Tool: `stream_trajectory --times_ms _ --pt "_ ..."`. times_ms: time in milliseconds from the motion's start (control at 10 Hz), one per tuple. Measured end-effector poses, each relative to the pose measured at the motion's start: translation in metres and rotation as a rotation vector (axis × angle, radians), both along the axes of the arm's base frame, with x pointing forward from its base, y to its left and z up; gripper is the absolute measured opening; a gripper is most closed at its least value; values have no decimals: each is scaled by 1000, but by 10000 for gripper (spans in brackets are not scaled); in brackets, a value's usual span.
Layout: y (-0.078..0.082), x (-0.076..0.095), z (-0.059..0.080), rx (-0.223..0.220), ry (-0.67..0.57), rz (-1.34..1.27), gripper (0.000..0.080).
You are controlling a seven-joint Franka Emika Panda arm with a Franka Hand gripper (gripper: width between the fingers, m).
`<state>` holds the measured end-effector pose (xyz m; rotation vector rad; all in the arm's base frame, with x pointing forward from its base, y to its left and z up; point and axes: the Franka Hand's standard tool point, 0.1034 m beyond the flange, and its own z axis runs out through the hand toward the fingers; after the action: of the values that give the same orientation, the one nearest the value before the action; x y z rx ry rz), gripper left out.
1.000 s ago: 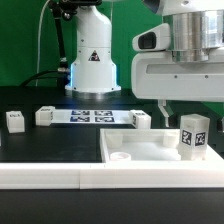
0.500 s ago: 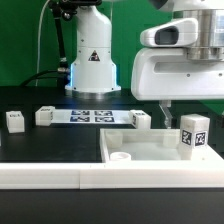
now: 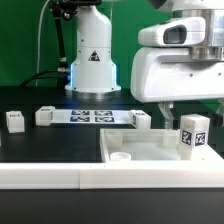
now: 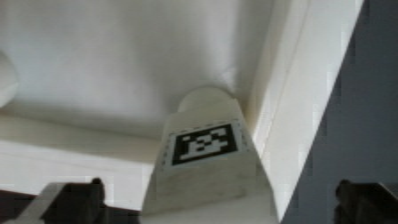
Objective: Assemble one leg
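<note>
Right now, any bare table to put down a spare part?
Yes: black table in front of the marker board, between the far-left leg and the white panel, looks bare. Crowded at the exterior view's right: a tagged leg stands on the panel's corner, its top between the end effector's fingers.

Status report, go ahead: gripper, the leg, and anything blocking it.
Gripper open, empty, around the leg's top. Leg upright on the white panel, tag showing. Nothing in the way.
</note>
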<state>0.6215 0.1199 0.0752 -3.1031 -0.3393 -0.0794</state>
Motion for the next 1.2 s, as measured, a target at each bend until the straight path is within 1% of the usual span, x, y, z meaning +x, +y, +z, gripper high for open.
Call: stream_trajectory --times_ms 100,200,300,400,500,600,700,1200 --pt "0 0 0 0 0 -1 648" --pt "0 0 0 0 0 -2 554" --pt "0 0 0 0 0 -2 554" --pt "0 0 0 2 1 -17 371" --pt "0 0 0 3 1 -31 291" --pt "0 0 0 2 1 -30 291" --pt "0 0 0 13 3 -109 291" --pt "-2 0 0 83 25 -717 291"
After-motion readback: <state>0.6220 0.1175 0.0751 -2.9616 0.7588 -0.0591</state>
